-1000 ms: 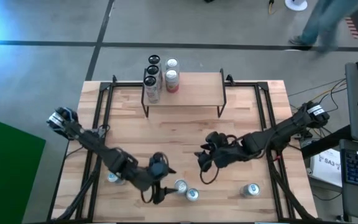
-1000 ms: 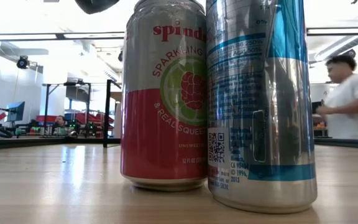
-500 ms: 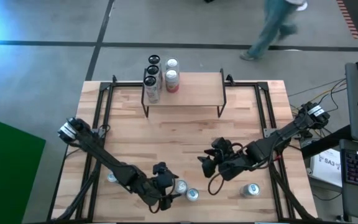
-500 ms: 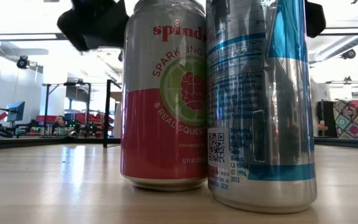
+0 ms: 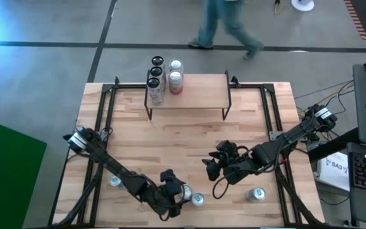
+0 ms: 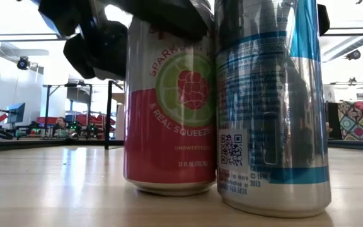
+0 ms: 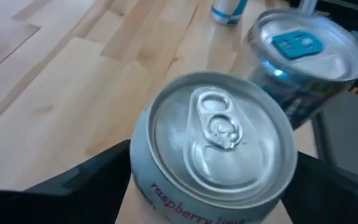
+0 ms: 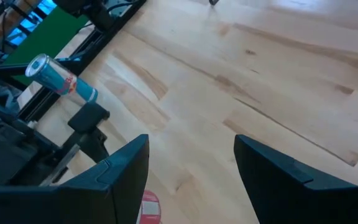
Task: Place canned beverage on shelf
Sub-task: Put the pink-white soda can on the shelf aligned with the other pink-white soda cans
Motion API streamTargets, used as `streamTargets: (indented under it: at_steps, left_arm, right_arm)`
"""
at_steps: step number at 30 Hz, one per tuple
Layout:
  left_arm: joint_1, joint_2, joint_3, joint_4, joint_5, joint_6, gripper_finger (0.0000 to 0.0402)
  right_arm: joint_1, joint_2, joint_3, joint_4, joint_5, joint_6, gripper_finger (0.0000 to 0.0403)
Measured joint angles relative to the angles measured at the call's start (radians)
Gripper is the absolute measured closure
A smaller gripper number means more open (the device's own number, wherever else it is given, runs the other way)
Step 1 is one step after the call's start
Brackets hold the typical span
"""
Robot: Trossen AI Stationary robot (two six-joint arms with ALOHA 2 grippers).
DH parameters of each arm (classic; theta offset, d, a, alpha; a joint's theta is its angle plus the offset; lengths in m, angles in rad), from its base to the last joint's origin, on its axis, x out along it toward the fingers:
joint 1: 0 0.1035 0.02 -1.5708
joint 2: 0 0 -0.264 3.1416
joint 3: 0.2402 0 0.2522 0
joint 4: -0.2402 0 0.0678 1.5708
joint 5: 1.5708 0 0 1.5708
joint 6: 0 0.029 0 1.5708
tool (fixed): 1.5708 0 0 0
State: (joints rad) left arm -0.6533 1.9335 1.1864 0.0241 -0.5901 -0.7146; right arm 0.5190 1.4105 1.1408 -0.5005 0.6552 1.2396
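1. Straddling the raspberry sparkling-water can (image 7: 213, 146), the left gripper (image 5: 178, 194) has its jaws spread wide, one dark finger (image 7: 79, 183) on each side of the can's upper body; whether the pads press the wall I cannot tell.
2. The can stands upright on the tabletop (image 5: 189, 137) at the near edge, directly between those jaws; the low view shows the gripper body over its top (image 6: 169, 107).
3. A silver-and-blue can (image 7: 306, 59) stands touching or just beside the raspberry can, outside the left jaws on their far side; in the low view the two sit side by side (image 6: 273, 107).
4. The right gripper (image 5: 210, 168) hangs over bare wood right of centre, jaws apart with nothing between the fingers (image 8: 120, 174).
5. The shelf (image 5: 199, 89) stands at the far edge, well apart from both sets of jaws, with five cans (image 5: 164, 76) clustered at its left end.
6. Two further cans rest near the front edge: one (image 5: 115, 182) left of the left jaws, one (image 5: 255, 194) right of the right jaws.
7. A person's legs (image 5: 224, 25) cross the floor beyond the table.
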Motion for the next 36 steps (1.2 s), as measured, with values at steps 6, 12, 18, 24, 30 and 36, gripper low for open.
streamTargets:
  at_steps: [6, 12, 18, 24, 30, 36]
  left_arm:
    - [0.004, 0.018, 0.027, -0.011, -0.021, 0.024, 0.0094]
    - [0.026, 0.005, 0.029, -0.041, -0.025, 0.047, 0.0101]
    - [0.082, -0.100, 0.029, -0.179, -0.026, 0.119, 0.0101]
    - [0.192, -0.253, 0.029, -0.360, -0.005, 0.254, 0.0101]
    - [0.399, -0.405, 0.017, -0.401, 0.179, 0.427, 0.0101]
    - [0.661, -0.511, 0.015, -0.401, 0.420, 0.586, 0.0101]
  right_arm:
    - [0.000, 0.000, 0.000, -0.006, 0.001, 0.000, 0.0177]
    - [0.000, -0.004, 0.000, -0.047, 0.002, 0.017, 0.0177]
    - [0.000, -0.022, 0.000, -0.081, 0.010, 0.017, 0.0177]
    - [0.000, -0.071, 0.000, -0.092, 0.074, -0.027, 0.0177]
    - [-0.012, -0.137, 0.000, -0.098, 0.162, -0.116, 0.0177]
    - [-0.069, -0.163, 0.000, -0.095, 0.160, -0.262, 0.0177]
